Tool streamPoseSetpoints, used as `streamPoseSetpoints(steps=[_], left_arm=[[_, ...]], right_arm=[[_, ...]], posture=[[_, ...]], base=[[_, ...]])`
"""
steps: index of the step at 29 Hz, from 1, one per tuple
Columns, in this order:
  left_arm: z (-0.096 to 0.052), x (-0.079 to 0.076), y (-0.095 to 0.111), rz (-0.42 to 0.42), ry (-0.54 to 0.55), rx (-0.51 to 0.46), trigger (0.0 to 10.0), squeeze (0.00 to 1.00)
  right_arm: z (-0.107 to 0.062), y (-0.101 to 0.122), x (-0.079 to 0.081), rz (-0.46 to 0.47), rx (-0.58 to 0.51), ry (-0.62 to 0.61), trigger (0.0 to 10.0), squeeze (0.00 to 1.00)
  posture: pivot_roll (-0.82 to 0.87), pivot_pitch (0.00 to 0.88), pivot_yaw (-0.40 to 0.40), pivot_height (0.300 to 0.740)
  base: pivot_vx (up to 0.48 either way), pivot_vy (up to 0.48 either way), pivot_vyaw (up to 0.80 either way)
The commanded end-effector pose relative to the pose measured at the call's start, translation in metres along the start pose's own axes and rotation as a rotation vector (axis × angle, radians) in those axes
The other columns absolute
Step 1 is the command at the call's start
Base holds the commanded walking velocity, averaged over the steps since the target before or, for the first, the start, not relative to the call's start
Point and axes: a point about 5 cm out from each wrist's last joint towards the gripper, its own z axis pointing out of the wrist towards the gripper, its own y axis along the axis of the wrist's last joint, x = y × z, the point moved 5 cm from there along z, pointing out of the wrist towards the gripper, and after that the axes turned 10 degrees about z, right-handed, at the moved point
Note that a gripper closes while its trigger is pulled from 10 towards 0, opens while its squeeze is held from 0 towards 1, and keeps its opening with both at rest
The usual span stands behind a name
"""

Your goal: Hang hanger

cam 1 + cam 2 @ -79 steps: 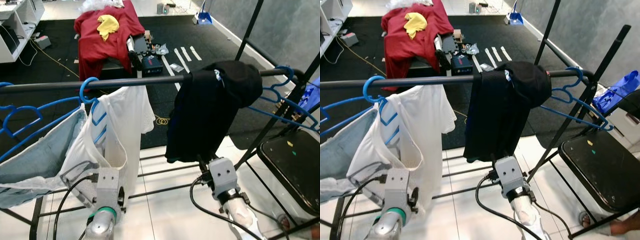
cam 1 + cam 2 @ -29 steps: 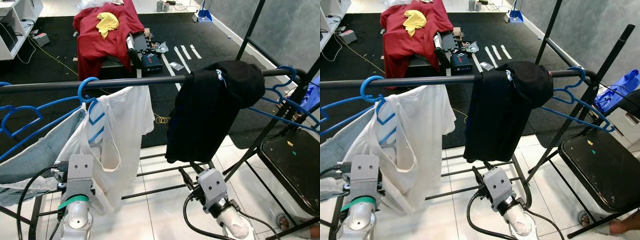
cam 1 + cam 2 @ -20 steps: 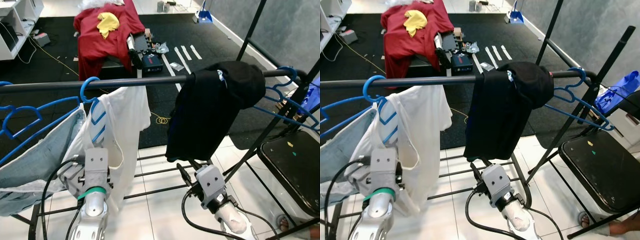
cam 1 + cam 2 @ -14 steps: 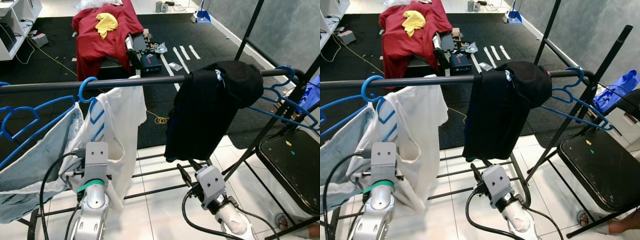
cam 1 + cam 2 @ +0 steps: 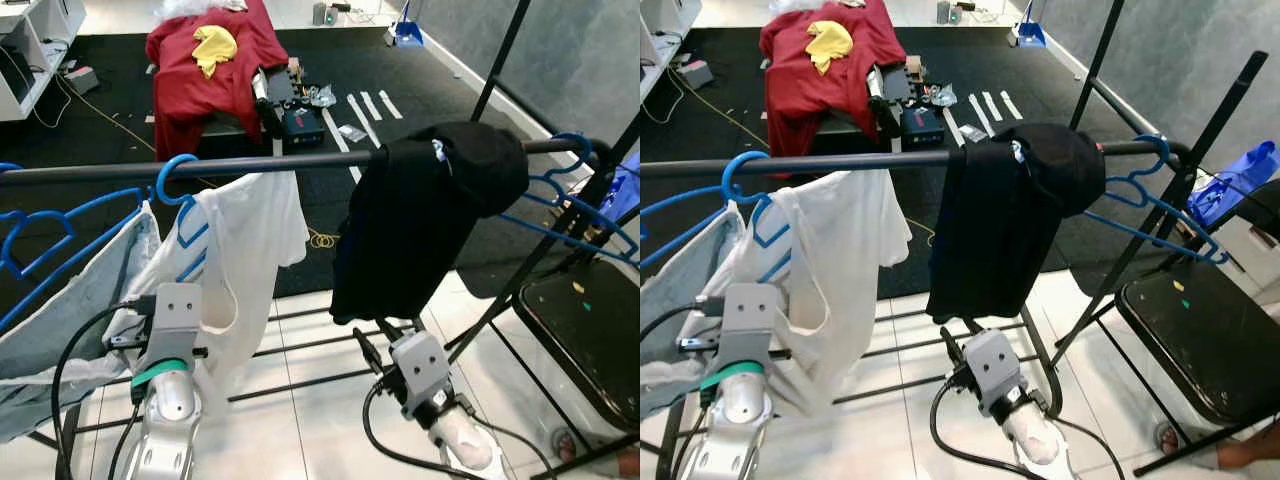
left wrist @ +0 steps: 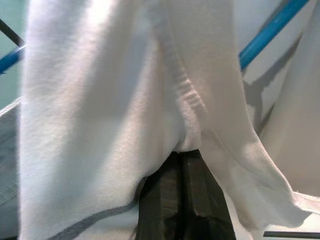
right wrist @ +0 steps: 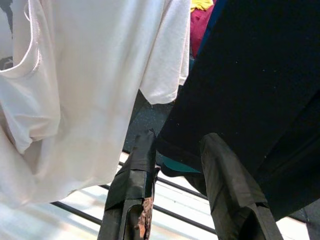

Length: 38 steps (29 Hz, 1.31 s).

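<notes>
Left hand [image 6: 182, 165] pinching white shirt [image 5: 250, 240] near neckline

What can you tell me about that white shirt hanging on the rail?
The white shirt is soft knit cloth with a ribbed neckline. It hangs crookedly on a blue hanger hooked over the dark rail, one short sleeve sticking out toward the black garment. Its neckline is bunched where the left claw pinches a fold. A grey-blue cloth hangs beside it.

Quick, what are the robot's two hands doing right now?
Left hand: closed, pinching the white shirt.
Right hand: open, fingers either side of the black garment's hem.
</notes>
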Motion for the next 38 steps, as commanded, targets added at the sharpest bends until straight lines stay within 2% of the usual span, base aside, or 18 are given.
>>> streamPoseSetpoints(steps=[1,7,8,10,11,12,14,15,16,17,18,19,21,28,32,35,37,38], left_arm=[[-0.002,0.002,-0.003,0.013,-0.001,0.01,0.0,0.0],[-0.006,0.011,-0.001,0.009,0.002,-0.004,0.0,0.0],[-0.01,0.014,0.008,0.004,-0.066,-0.064,0.0,0.0],[-0.01,0.014,0.008,0.004,-0.066,-0.064,0.0,0.0],[-0.015,0.021,0.016,0.024,-0.134,-0.13,0.0,0.0],[-0.015,0.021,0.016,0.024,-0.134,-0.13,0.0,0.0],[-0.027,0.035,0.023,0.107,-0.261,-0.224,0.0,0.0],[-0.027,0.035,0.023,0.107,-0.261,-0.224,0.0,0.0],[-0.031,0.049,0.025,0.174,-0.244,-0.258,0.0,0.0],[-0.031,0.049,0.025,0.174,-0.244,-0.258,0.0,0.0],[-0.036,0.067,0.028,0.261,-0.19,-0.296,0.0,0.0],[-0.036,0.067,0.028,0.261,-0.19,-0.296,0.0,0.0],[-0.038,0.082,0.026,0.307,-0.106,-0.292,0.0,0.0],[-0.035,0.096,0.029,0.33,-0.015,-0.287,0.0,0.0],[-0.029,0.118,0.053,0.333,0.09,-0.354,0.0,0.0],[-0.027,0.123,0.063,0.319,0.117,-0.382,0.0,0.0],[-0.025,0.127,0.083,0.292,0.162,-0.444,0.0,0.0],[-0.025,0.127,0.083,0.292,0.162,-0.444,0.0,0.0]], right_arm=[[-0.005,-0.007,-0.001,0.011,0.019,-0.01,10.0,0.0],[-0.004,-0.008,0.001,0.014,0.021,-0.007,10.0,0.0],[-0.004,-0.008,0.001,0.014,0.021,-0.006,10.0,0.0],[-0.004,-0.008,0.001,0.014,0.021,-0.006,10.0,0.0],[-0.005,-0.008,0.001,0.014,0.023,-0.006,10.0,0.0],[-0.005,-0.008,0.001,0.014,0.023,-0.006,10.0,0.0],[-0.006,-0.009,0.0,0.013,0.026,-0.006,10.0,0.0],[-0.006,-0.009,0.0,0.013,0.026,-0.006,10.0,0.0],[-0.005,-0.009,0.0,0.013,0.027,-0.005,10.0,0.0],[-0.005,-0.009,0.0,0.013,0.027,-0.005,10.0,0.0],[-0.005,-0.01,0.001,0.014,0.027,-0.003,10.0,0.0],[-0.005,-0.01,0.001,0.014,0.027,-0.003,10.0,0.0],[-0.002,-0.01,0.003,0.018,0.026,0.0,10.0,0.0],[-0.001,-0.01,0.005,0.022,0.023,0.003,10.0,0.0],[0.001,-0.01,0.005,0.023,0.021,0.004,10.0,0.0],[0.001,-0.01,0.004,0.022,0.02,0.002,10.0,0.0],[0.002,-0.009,0.004,0.019,0.017,0.002,10.0,0.0],[0.002,-0.009,0.004,0.019,0.017,0.002,10.0,0.0]], posture=[[-0.14,0.17,0.05,0.74],[-0.13,0.173,0.052,0.74],[-0.12,0.176,0.053,0.74],[-0.12,0.176,0.053,0.74],[-0.12,0.177,0.053,0.74],[-0.12,0.177,0.053,0.74],[-0.11,0.182,0.054,0.74],[-0.11,0.182,0.054,0.74],[-0.09,0.187,0.06,0.74],[-0.09,0.187,0.06,0.74],[-0.08,0.187,0.064,0.74],[-0.08,0.187,0.064,0.74],[-0.07,0.188,0.066,0.74],[-0.06,0.186,0.068,0.74],[-0.07,0.176,0.069,0.74],[-0.07,0.176,0.068,0.74],[-0.07,0.17,0.068,0.74],[-0.07,0.17,0.068,0.74]], base=[[0.0,0.0,0.0],[0.0,0.0,0.0],[0.0,0.0,0.0],[0.0,0.0,0.0],[0.0,0.0,0.0],[0.0,0.0,0.0],[0.0,0.0,0.0],[0.0,0.0,0.0],[0.0,0.0,0.0],[0.0,0.0,0.0],[0.0,0.0,0.0],[0.0,0.0,0.0],[0.0,0.0,0.0],[0.0,0.0,0.0],[0.0,0.0,0.0],[0.0,0.0,0.0],[0.0,0.0,0.0],[0.0,0.0,0.0]])
